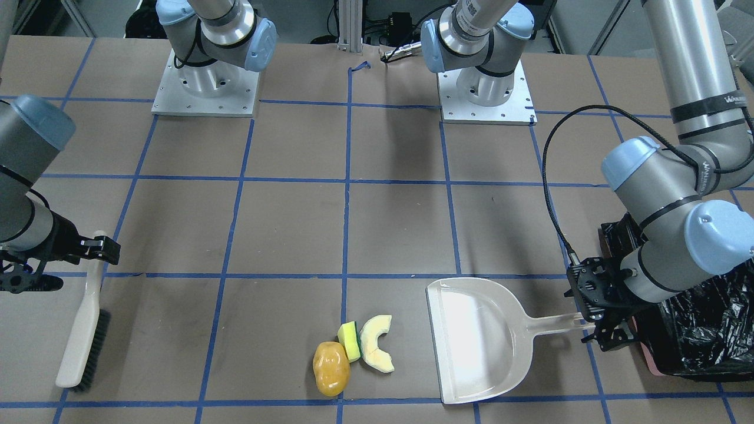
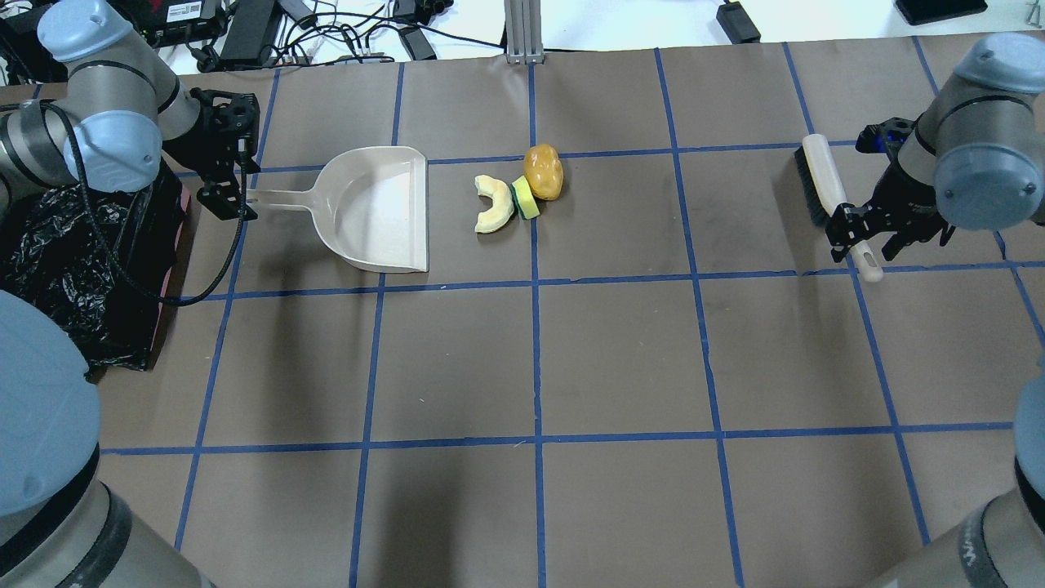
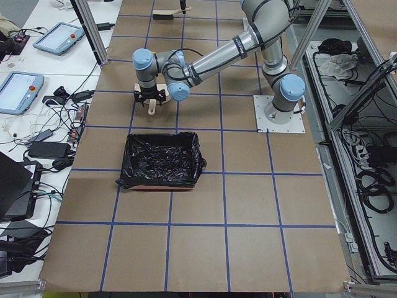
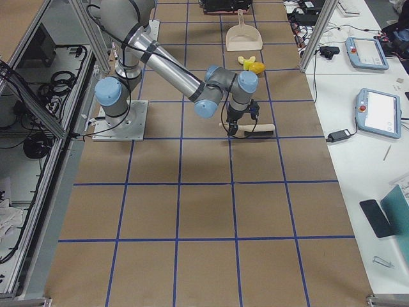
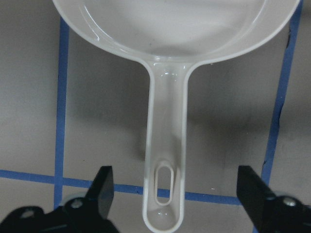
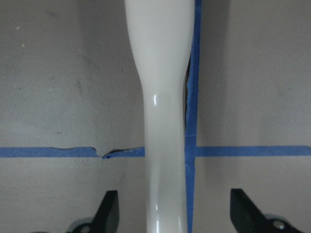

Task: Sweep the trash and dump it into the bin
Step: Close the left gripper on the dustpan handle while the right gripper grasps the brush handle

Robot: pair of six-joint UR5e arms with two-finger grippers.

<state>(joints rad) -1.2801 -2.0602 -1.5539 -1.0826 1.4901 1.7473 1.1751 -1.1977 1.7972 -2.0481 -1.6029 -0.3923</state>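
The trash lies together on the table: a yellow-brown potato, a cream curved slice and a yellow-green wedge. A cream dustpan lies flat beside them, its mouth facing them. My left gripper is open, with the dustpan handle between its fingers. My right gripper is open astride the handle of a cream brush. The black-lined bin stands behind the left gripper.
The brown table has a blue tape grid. The two arm bases sit at the robot's edge. Cables and devices lie beyond the far edge. The bin's pink rim is close to the dustpan handle.
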